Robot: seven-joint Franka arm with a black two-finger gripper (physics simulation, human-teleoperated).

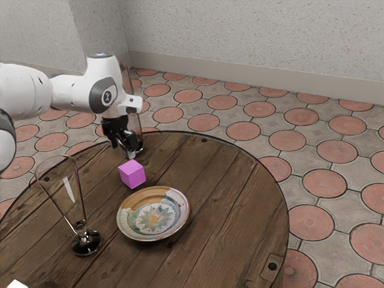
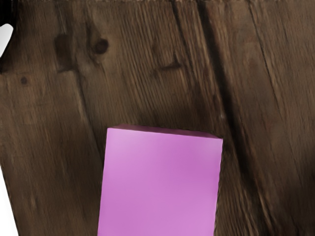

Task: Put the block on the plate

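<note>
My gripper points down over the table at the exterior view's upper left, with its two fingers apart. Just below its tips in that view is the pink block, outside the fingers' grasp. Seen from the hand, the block looms large at the lower edge, with dark wood around it. The shallow patterned plate rests on the table, close to the block on the side toward the exterior camera.
A tall clear glass with a dark base stands near the plate on the round wooden table. Another glass is right beside the gripper. A white object pokes in at the exterior view's lower left corner.
</note>
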